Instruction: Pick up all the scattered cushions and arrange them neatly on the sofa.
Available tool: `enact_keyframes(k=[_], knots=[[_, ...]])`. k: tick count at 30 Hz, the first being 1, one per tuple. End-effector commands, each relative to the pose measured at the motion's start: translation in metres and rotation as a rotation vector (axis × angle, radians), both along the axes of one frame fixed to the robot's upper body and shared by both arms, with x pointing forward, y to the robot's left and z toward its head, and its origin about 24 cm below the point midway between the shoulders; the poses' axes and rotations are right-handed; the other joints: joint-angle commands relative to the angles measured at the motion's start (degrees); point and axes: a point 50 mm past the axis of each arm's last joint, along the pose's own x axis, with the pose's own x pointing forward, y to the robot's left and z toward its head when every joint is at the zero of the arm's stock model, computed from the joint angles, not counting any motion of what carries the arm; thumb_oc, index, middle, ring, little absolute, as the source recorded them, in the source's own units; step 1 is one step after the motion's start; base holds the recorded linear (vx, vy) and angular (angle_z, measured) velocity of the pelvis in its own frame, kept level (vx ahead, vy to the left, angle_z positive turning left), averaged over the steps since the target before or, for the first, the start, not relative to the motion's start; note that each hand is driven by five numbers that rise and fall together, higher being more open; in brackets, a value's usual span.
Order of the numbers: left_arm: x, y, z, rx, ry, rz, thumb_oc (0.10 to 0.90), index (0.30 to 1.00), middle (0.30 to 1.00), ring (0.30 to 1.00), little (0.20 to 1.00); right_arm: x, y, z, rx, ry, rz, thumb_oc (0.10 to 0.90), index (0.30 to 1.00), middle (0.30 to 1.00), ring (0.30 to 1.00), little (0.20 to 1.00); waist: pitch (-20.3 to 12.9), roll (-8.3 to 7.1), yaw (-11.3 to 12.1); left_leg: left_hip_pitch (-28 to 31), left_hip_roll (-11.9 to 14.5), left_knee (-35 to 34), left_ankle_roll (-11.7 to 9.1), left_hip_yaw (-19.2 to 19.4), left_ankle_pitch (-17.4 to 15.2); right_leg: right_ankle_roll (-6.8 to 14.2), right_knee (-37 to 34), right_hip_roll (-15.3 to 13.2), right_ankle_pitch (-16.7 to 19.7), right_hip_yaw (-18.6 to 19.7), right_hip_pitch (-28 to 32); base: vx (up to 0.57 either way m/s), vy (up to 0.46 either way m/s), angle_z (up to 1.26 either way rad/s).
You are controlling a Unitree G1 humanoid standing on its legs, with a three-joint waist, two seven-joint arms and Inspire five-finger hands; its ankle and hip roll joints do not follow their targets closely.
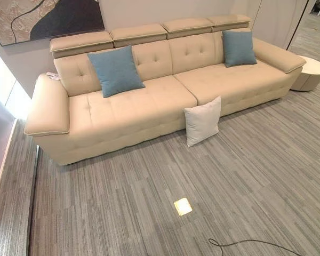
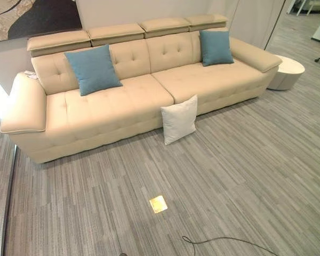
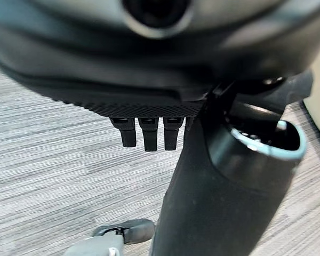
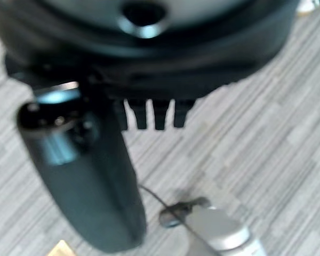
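Observation:
A white cushion [image 1: 202,120] stands on the carpet, leaning against the front of the beige sofa [image 1: 149,106] near its middle. Two blue cushions rest upright against the sofa's back: a large one [image 1: 116,70] on the left seat and a smaller one [image 1: 238,48] by the right armrest. My left hand [image 3: 149,80] hangs over the striped carpet in the left wrist view, its fingers [image 3: 145,133] straight and holding nothing. In the right wrist view my right hand [image 4: 149,64] also hangs over bare carpet with straight fingers [image 4: 156,114] and nothing in it.
A round white side table [image 1: 312,72] stands past the sofa's right armrest. A small yellow plate [image 1: 182,206] is set in the carpet in front of me. A glass wall runs along the left. A painting [image 1: 42,18] hangs behind the sofa.

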Motion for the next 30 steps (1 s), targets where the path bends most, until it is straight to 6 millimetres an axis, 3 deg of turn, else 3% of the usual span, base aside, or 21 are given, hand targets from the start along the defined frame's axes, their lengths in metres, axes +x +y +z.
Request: enact_keyframes(k=[1, 12, 14, 18, 22, 24, 28, 30], knots=[[0.023, 0.023, 0.012, 0.114, -0.056, -0.050, 0.800, 0.900, 0.900, 0.900, 0.900, 0.011, -0.014, 0.006, -0.036, -0.060, -0.062, 0.800, 0.900, 0.900, 0.900, 0.900, -1.3, -0.73, 1.1, 1.5, 2.5, 0.1, -4.3, -6.3, -5.3, 5.4, 0.4, -3.7, 1.2, 0.5, -4.5, 0.00, 0.000, 0.00], [0.044, 0.006, 0.010, 0.085, -0.096, -0.138, 0.800, 0.900, 0.900, 0.900, 0.900, 0.021, 0.004, -0.001, 0.013, -0.071, 0.018, 0.800, 0.900, 0.900, 0.900, 0.900, -0.9, -0.80, 0.2, 1.8, 2.9, 0.1, -4.4, -5.5, -5.4, 5.3, 0.4, -3.4, 1.1, 1.1, -4.5, 0.00, -0.004, 0.00], [0.050, 0.004, 0.011, 0.087, -0.095, -0.193, 0.800, 0.900, 0.900, 0.900, 0.900, 0.029, -0.007, 0.004, -0.010, -0.077, 0.021, 0.800, 0.900, 0.900, 0.900, 0.900, -1.0, -0.77, 0.3, 1.8, 3.0, 0.1, -4.5, -5.4, -5.5, 5.3, 0.4, -3.3, 1.0, 0.9, -4.5, 0.03, -0.053, -0.04], [0.055, -0.005, 0.009, 0.075, -0.088, -0.269, 0.800, 0.900, 0.900, 0.900, 0.900, 0.036, -0.008, 0.005, -0.006, -0.086, 0.059, 0.800, 0.900, 0.900, 0.900, 0.900, -0.9, -0.37, -0.2, 2.3, 3.3, 0.1, -4.4, -4.8, -5.8, 5.4, 0.4, -3.3, 1.1, 1.6, -4.7, 0.03, -0.046, -0.05], [0.072, -0.012, 0.012, 0.078, -0.124, -0.340, 0.800, 0.900, 0.900, 0.900, 0.900, 0.038, -0.008, 0.005, 0.001, -0.082, 0.084, 0.800, 0.900, 0.900, 0.900, 0.900, -0.6, 0.12, -0.5, 2.5, 3.3, 0.1, -4.3, -3.6, -6.1, 5.5, 0.4, -3.2, 1.2, 2.6, -5.1, 0.04, -0.043, -0.24], [0.090, -0.019, 0.017, 0.082, -0.163, -0.400, 0.800, 0.900, 0.900, 0.900, 0.900, 0.039, -0.008, 0.005, 0.006, -0.075, 0.081, 0.800, 0.900, 0.900, 0.900, 0.900, -0.2, 0.58, -1.3, 2.6, 3.5, 0.1, -4.6, -3.1, -6.1, 5.4, 0.4, -3.1, 1.1, 2.8, -5.1, 0.05, -0.075, -0.03], [0.100, -0.028, 0.018, 0.076, -0.183, -0.445, 0.800, 0.900, 0.900, 0.900, 0.900, 0.036, -0.007, 0.005, 0.018, -0.044, 0.105, 0.800, 0.900, 0.900, 0.900, 0.900, 0.5, 1.13, -2.2, 3.6, 4.0, 0.1, -4.9, -2.5, -6.4, 5.0, 0.4, -2.8, 0.8, 3.5, -4.6, 0.05, -0.092, -0.05], [0.107, -0.038, 0.018, 0.059, -0.198, -0.483, 0.800, 0.900, 0.900, 0.900, 0.900, 0.046, -0.008, 0.006, 0.014, -0.064, 0.136, 0.800, 0.900, 0.900, 0.900, 0.900, 1.5, 1.49, -3.3, 4.7, 4.6, 2.0, -5.5, -1.0, -7.1, 4.5, 0.4, -2.3, 0.4, 5.2, -4.0, 0.06, -0.153, -0.14]])
